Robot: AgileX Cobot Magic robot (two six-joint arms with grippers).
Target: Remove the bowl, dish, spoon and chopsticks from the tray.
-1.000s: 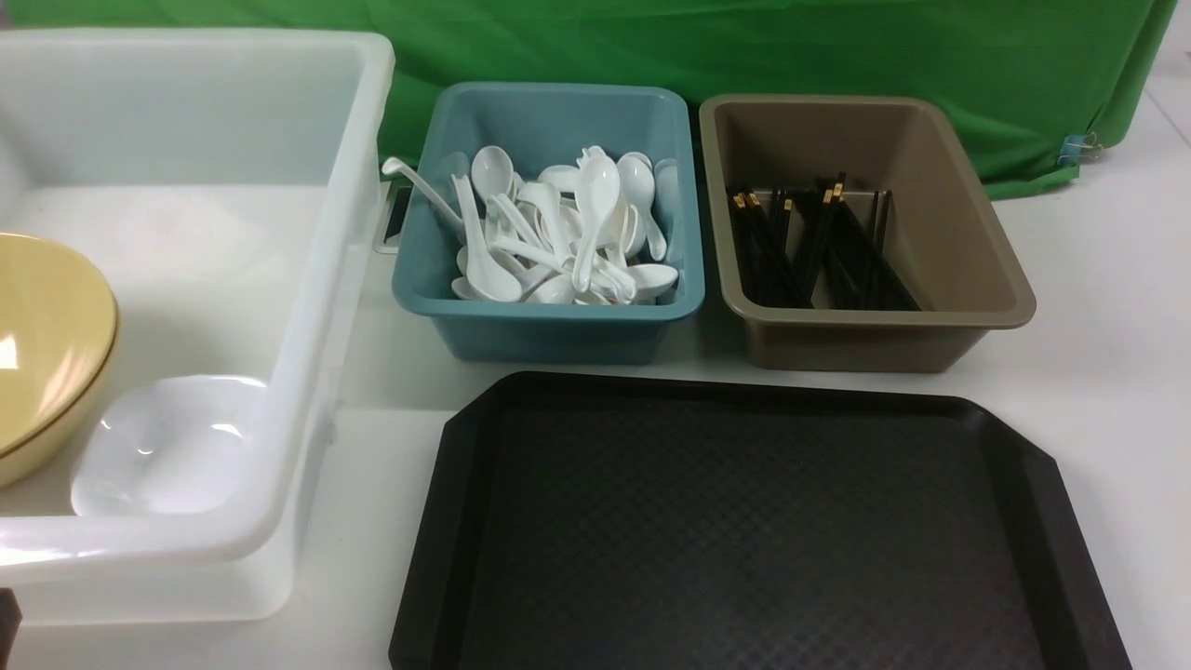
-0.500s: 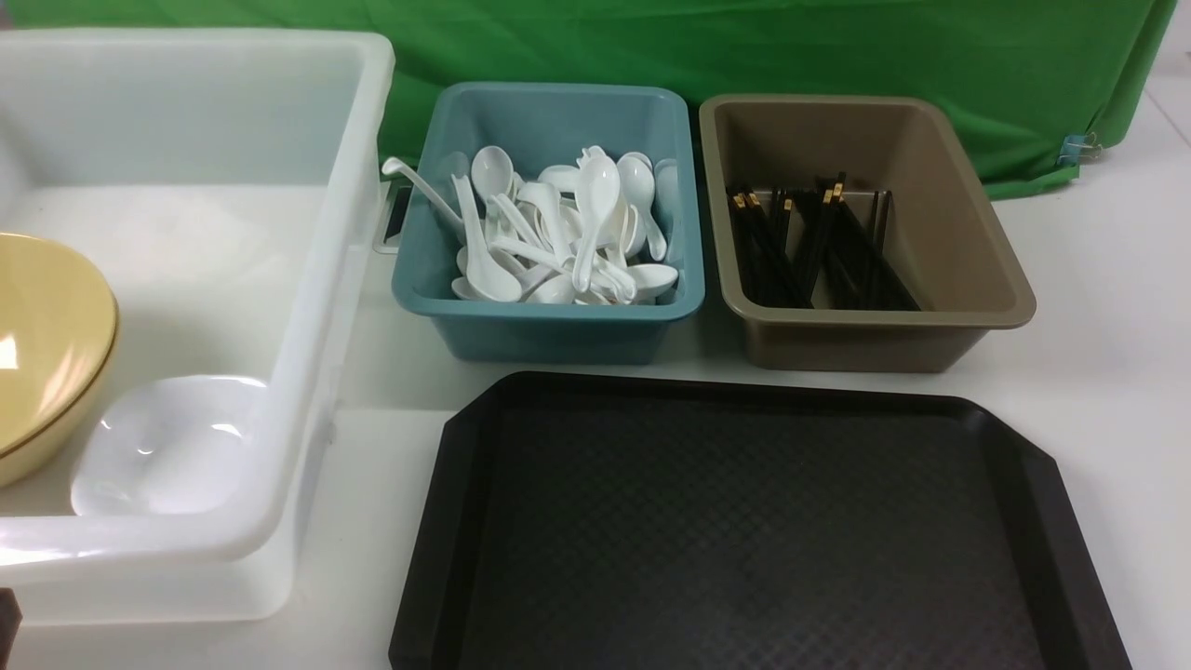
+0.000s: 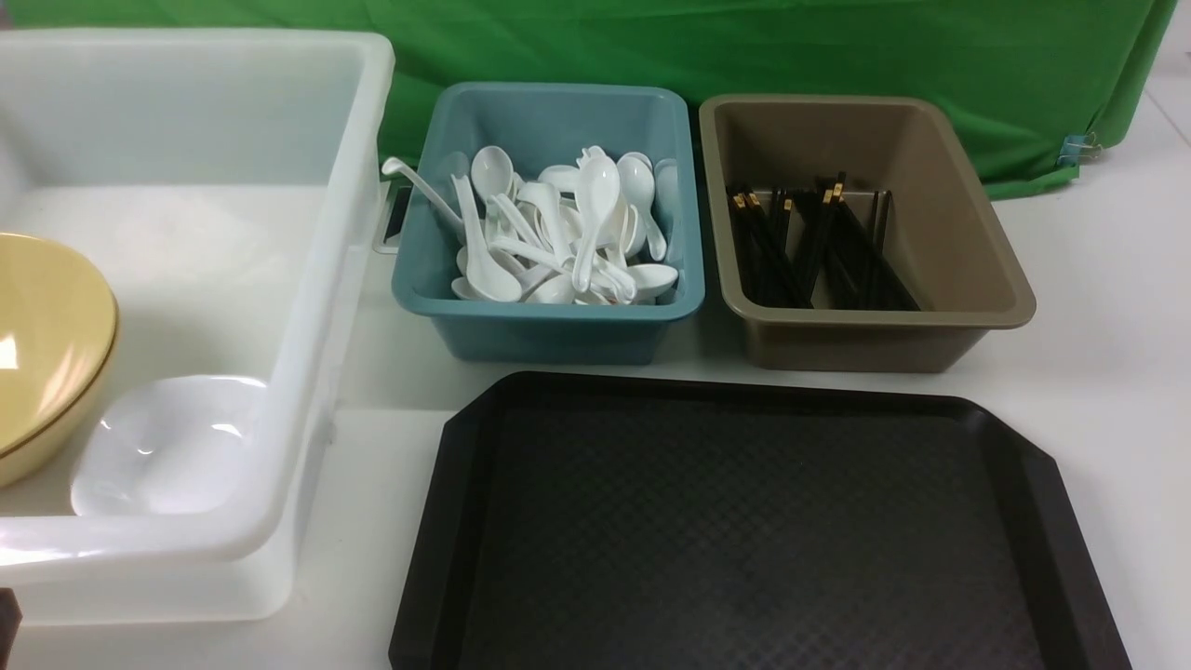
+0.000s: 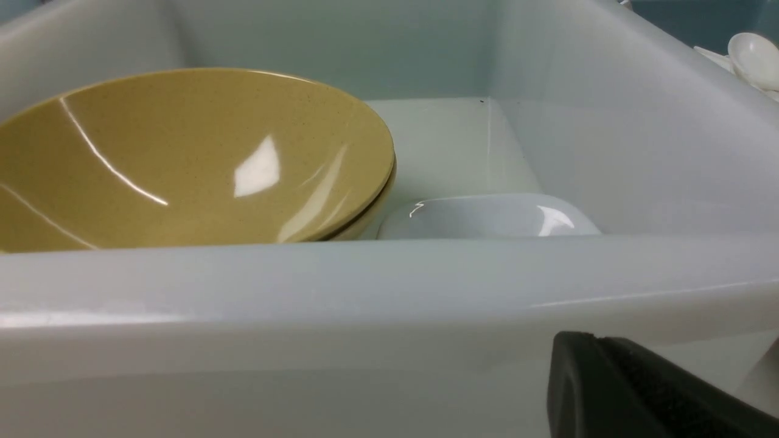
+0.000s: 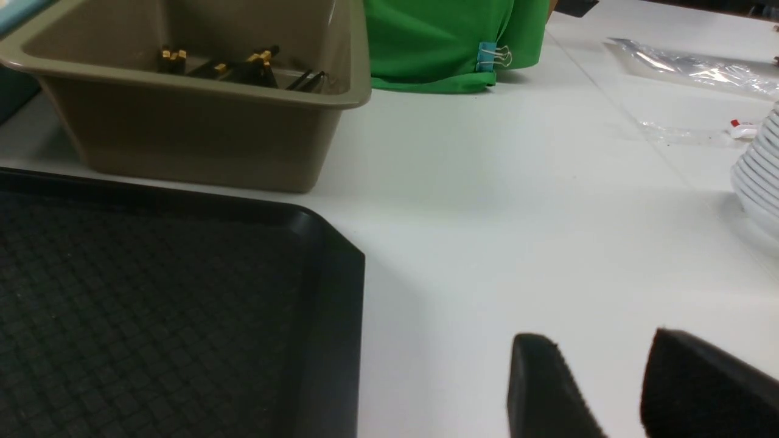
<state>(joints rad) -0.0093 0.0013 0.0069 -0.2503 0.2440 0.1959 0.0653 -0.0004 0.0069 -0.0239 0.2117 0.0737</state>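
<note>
We saw only matte black, blunt-ended fingers (image 5: 548,389) of the right tool (image 5: 614,395); two rounded black fingers marked the left tool (image 4: 633,389).

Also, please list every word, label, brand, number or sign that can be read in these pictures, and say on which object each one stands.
None: no readable text appears in any view.
The tray, the teal bin, the brown bin and the white tub carry no visible lettering.
A small red and white item on the table is too small to read.
</note>
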